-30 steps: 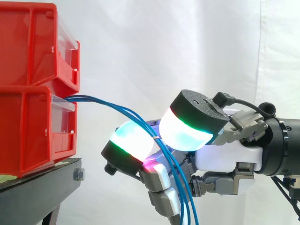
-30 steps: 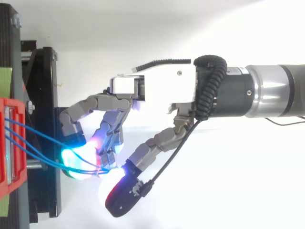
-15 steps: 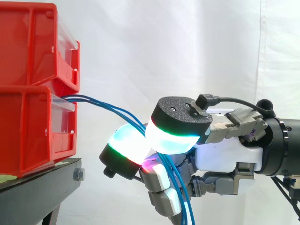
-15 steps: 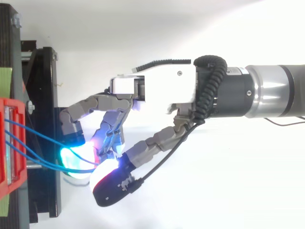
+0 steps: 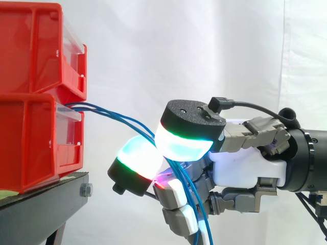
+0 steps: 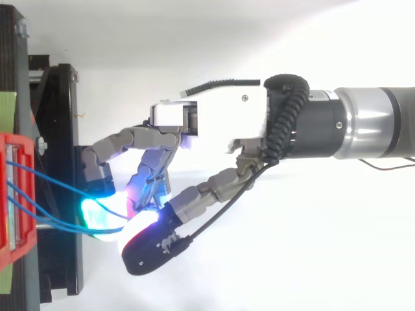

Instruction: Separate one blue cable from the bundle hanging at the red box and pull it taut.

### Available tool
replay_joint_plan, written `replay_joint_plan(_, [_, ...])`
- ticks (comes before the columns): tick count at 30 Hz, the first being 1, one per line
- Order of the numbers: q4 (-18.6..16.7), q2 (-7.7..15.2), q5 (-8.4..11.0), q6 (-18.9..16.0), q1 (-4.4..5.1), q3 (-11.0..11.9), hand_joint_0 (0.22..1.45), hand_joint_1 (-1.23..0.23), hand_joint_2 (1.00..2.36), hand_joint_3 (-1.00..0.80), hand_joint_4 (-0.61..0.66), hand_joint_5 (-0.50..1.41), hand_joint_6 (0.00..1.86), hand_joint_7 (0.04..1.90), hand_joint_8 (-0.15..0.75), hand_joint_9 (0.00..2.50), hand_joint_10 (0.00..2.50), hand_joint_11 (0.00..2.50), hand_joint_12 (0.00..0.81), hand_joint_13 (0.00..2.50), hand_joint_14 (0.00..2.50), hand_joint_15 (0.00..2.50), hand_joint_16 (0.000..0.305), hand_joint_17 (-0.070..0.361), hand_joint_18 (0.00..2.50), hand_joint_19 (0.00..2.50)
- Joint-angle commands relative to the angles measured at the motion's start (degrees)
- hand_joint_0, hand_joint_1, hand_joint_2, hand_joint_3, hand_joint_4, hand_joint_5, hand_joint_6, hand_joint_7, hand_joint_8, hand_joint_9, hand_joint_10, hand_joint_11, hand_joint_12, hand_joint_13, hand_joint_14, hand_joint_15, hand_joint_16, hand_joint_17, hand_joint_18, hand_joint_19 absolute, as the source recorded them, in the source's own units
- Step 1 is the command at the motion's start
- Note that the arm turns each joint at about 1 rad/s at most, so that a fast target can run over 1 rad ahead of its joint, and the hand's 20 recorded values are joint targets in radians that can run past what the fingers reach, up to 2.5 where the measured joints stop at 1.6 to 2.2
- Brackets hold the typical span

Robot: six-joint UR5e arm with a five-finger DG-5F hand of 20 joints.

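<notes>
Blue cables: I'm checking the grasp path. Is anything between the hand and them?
Nothing visible. The hand has its pads pinching the blue cables right of the red bins.

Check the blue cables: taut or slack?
Slack: the blue cables sag in a curve from the red box to the robot hand pinching them.

1. White curtain (image 5: pixel 204 56) hung behind everything; a vertical fold ran down its right part in the side view.
2. Black stand (image 5: pixel 41 209) sat low at left in the side view. From above it showed as a dark frame (image 6: pixel 58 110) along the left side.
3. Bolt head (image 5: pixel 86 190) showed on the stand's near corner.
4. Upper red bin (image 5: pixel 30 46) was at top left, with a clear front panel (image 5: pixel 74 46).
5. Green strip (image 6: pixel 6 110) lay at the left edge of the top view, on the stand.
</notes>
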State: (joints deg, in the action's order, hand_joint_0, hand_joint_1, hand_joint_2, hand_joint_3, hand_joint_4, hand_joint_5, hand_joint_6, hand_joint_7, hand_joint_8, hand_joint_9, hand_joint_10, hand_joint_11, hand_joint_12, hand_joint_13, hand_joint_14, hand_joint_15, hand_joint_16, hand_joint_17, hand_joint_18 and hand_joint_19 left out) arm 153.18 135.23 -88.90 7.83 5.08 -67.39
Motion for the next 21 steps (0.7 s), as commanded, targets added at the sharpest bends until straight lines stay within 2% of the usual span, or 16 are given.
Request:
replay_joint_plan(1, [0.1, 0.04, -0.05, -0.01, -0.16, -0.03, 0.6, -0.64, 1.01, -0.34, 0.21, -0.1, 0.5, 1.26, 0.328, 1.01, 0.02, 0.8, 0.384, 1.06, 0.02, 0.74, 0.047, 0.106, 1.05, 0.8])
replay_joint_plan(9, [-0.07, -0.05, -0.05, -0.01, -0.16, -0.03, 0.58, -0.58, 1.01, -0.43, 0.23, -0.1, 0.5, 1.26, 0.334, 1.01, 0.02, 0.8, 0.387, 1.06, 0.02, 0.72, 0.047, 0.106, 1.06, 0.79])
replay_joint_plan(12, [-0.07, 0.04, -0.05, 0.08, -0.16, -0.03, 0.64, -0.56, 1.01, -0.35, 0.22, -0.1, 0.5, 1.26, 0.336, 1.02, 0.02, 0.79, 0.385, 1.07, 0.02, 0.72, 0.046, 0.104, 1.07, 0.79])
replay_joint_plan(21, [-0.07, -0.05, 0.04, 0.08, -0.07, -0.11, 0.72, -0.62, 1.02, -0.12, 0.2, -0.09, 0.5, 1.32, 0.338, 1.05, 0.02, 0.8, 0.384, 1.09, 0.02, 0.72, 0.045, 0.102, 1.08, 0.8])
